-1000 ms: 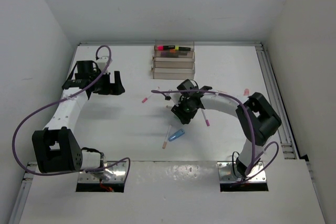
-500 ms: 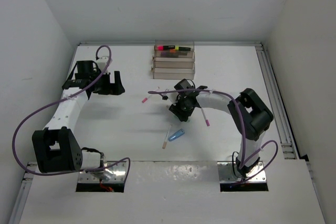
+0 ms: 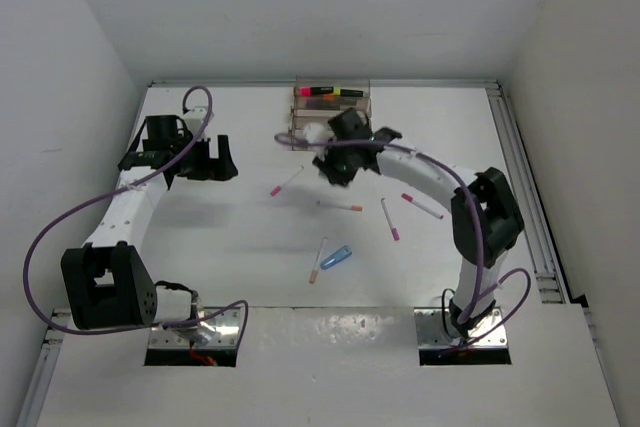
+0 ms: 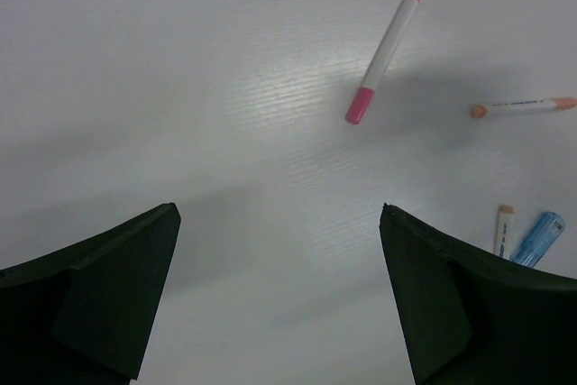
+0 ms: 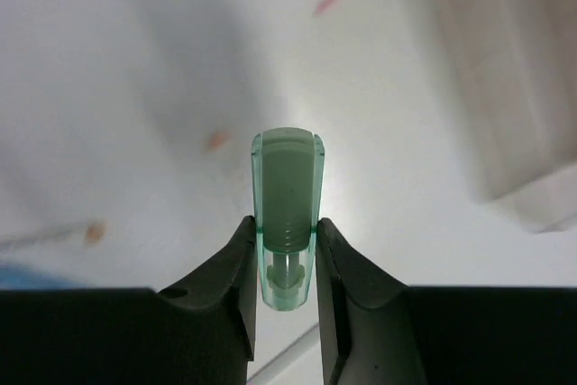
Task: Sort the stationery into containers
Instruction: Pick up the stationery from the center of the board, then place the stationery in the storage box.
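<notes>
Top view, right gripper (image 3: pixel 332 164): it is seen in the upper middle of the frame, just below the containers (image 3: pixel 332 119). Its grip cannot be told from here.
Top view, left gripper (image 3: pixel 214 159): it is held at the left of the frame, well apart from the containers.
Top view, stationery: highlighters (image 3: pixel 328 93) are seen in the topmost tray. An orange-tipped pen (image 3: pixel 341 206) and a blue piece (image 3: pixel 337 257) lie among other thin pens on the table (image 3: pixel 230 237), below the middle.
Left wrist view, left gripper (image 4: pixel 278 214): the fingers are spread wide and nothing is held. A pink-capped pen (image 4: pixel 383 56) lies in the upper right.
Right wrist view, right gripper (image 5: pixel 284 236): the fingers are pinched on a pale green piece (image 5: pixel 287 182), which is held only by its lower end. The containers are seen blurred in the upper right.
Risk, grip: with so short a hold, the pale green piece could be tilted or lost if it is knocked against a tray wall.
Risk, placement: the trays are narrow, so a piece let go off-centre or aslant could be left on a rim, or dropped into the wrong tray.
Risk, collision: the stepped block could be pushed by the fingers, since they are already close beside it.
</notes>
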`<control>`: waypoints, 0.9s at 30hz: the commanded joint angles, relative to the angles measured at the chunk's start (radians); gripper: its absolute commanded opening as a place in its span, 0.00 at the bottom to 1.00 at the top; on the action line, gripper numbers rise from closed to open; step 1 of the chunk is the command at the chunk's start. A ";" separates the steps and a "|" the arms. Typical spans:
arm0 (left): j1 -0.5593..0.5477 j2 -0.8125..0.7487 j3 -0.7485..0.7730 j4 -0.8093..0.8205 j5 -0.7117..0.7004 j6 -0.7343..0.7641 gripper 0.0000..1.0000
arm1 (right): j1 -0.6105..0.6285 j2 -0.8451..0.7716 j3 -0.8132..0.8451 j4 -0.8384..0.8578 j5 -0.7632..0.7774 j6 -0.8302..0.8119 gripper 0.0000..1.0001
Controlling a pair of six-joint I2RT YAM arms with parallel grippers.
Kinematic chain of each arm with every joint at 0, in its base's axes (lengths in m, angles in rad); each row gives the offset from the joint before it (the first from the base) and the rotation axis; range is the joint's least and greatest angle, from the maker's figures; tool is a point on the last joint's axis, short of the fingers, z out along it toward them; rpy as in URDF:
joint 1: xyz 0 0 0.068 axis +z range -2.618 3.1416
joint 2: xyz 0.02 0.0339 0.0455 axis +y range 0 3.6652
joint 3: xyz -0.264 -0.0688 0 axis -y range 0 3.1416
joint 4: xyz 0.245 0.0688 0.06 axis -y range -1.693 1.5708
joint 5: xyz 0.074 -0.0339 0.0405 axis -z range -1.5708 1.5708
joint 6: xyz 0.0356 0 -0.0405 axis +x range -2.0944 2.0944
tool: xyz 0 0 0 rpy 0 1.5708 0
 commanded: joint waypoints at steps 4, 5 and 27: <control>0.012 0.001 0.016 0.096 0.051 -0.038 1.00 | -0.231 0.108 0.413 0.276 0.029 0.036 0.00; 0.012 0.003 0.017 0.111 0.054 -0.041 1.00 | -0.244 0.153 0.428 0.326 0.025 0.053 0.00; 0.027 0.119 0.065 0.136 0.090 -0.051 1.00 | -0.287 0.503 0.553 0.726 0.048 0.003 0.13</control>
